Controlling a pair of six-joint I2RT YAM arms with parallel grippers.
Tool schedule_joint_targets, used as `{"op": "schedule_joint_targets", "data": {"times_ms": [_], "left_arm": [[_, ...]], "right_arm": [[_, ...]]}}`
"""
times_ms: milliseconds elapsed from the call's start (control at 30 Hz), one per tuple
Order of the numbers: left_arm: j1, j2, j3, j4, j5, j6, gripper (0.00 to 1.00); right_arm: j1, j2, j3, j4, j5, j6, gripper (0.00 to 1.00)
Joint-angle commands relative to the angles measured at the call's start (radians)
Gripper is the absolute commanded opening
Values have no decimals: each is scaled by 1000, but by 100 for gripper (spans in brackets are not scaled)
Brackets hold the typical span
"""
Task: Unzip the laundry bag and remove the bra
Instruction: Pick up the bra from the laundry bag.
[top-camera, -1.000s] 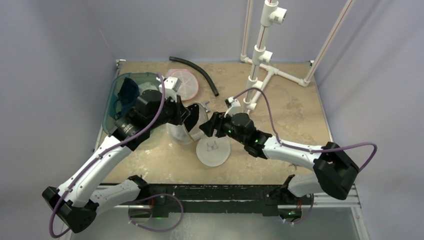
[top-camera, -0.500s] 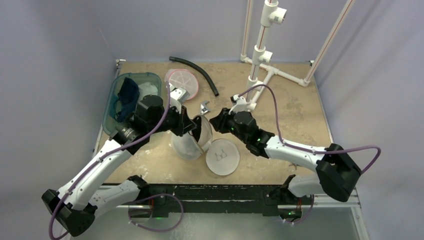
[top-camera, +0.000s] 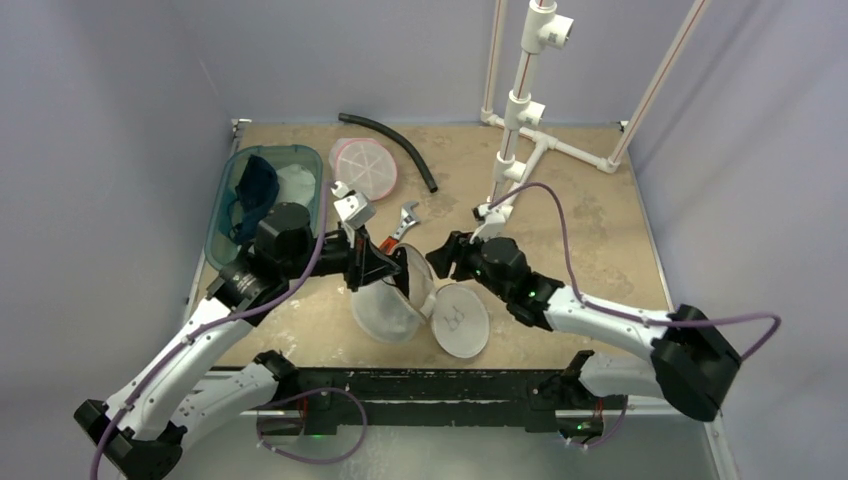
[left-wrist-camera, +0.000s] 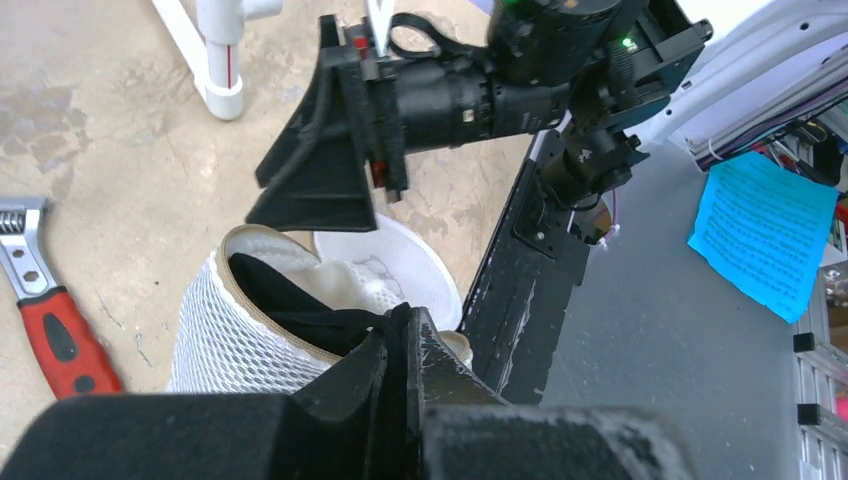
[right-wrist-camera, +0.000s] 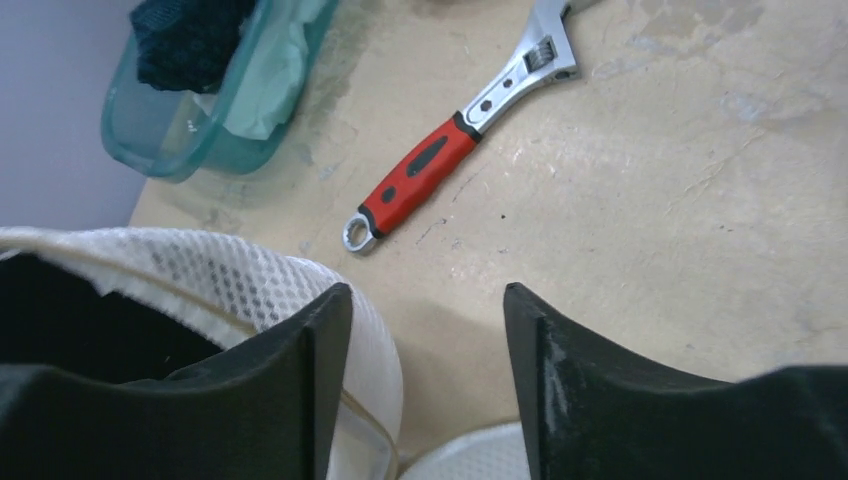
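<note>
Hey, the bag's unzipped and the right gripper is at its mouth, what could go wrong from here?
1. The right gripper is open with one finger at the rim of the laundry bag; closing there could pinch mesh rather than the bra.
2. The left gripper pinches the bra, so a snag might pull the bag along.

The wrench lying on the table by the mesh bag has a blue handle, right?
Not quite. The wrench lying on the table by the mesh bag has a red handle, not a blue one. The right wrist view shows it clearly.
</note>
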Motion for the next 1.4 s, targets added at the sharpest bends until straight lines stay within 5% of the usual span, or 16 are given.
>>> {"op": "schedule_joint_targets", "data": {"times_ms": [0, 167, 267, 833, 1133, 1367], "left_arm": [[-3, -37, 1, 55, 26, 73, 0], [-3, -52, -16, 47, 65, 124, 0], [-3, -68, -44, 60, 109, 164, 0], [-3, -17, -179, 306, 315, 116, 0], [-3, -49, -186, 360, 329, 102, 0], [-3, -92, -172, 466, 352, 36, 0]], "right_arm": [[-2, -174, -47, 34, -17, -78, 65], [-3, -343, -100, 9, -60, -134, 73], [-4, -405, -126, 59, -214, -166, 75], [-4, -28, -66, 230, -454, -207, 55], [-5, 109, -64, 271, -363, -133, 0], [-4, 115, -53, 97, -36, -15, 0]]}}
